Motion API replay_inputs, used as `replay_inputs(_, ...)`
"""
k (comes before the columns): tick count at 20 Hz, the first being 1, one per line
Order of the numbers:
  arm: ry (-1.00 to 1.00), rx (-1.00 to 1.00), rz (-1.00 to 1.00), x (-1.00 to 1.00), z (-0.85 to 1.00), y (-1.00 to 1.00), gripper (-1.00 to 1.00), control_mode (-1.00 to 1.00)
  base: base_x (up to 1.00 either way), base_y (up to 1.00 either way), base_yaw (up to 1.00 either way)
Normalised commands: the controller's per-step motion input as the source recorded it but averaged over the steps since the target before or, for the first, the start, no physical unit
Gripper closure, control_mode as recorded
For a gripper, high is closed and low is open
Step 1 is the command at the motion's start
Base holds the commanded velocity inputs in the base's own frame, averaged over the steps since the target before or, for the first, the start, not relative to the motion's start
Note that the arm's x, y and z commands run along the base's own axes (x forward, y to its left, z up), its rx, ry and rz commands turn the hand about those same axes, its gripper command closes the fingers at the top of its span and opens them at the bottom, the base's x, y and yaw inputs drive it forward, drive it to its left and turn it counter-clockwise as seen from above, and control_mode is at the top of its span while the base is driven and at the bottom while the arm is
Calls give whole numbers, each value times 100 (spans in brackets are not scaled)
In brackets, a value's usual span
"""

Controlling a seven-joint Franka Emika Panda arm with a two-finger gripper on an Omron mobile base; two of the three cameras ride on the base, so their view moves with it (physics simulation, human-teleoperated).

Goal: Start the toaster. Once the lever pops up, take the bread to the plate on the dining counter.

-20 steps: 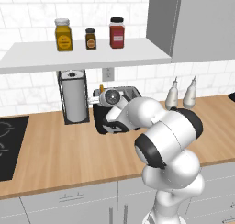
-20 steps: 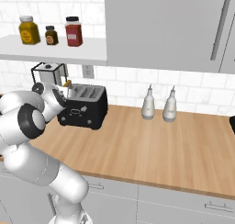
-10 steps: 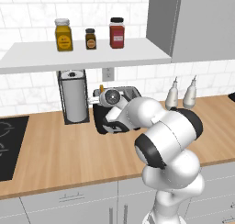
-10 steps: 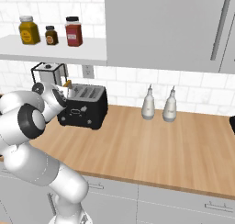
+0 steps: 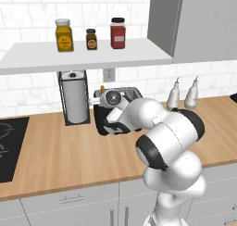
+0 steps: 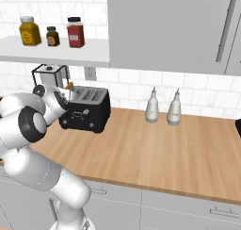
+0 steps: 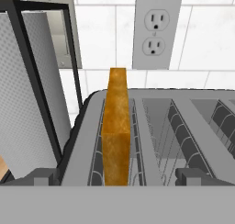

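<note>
Bread (image 7: 115, 131) stands upright in the toaster's (image 7: 156, 136) leftmost slot, protruding above it. Gripper (image 7: 117, 177) fingers spread wide, straddling slice, no contact.

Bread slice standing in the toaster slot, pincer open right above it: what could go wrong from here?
1. The bread stands edge-on in the leftmost slot of the toaster; the open pincer may catch the slot rims instead of straddling the slice.
2. The paper-towel holder stands close beside that slot, so a sideways drift could bump its frame.
3. A thin slice may tilt or slip if pinched only at its top edge.
</note>
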Motion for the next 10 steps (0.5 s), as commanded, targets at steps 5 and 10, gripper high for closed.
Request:
replay_inputs(5,0,0,0,6,0,0,-100,-100,0,0,0)
replay_inputs(10,0,0,0,11,0,0,-100,-100,0,0,0)
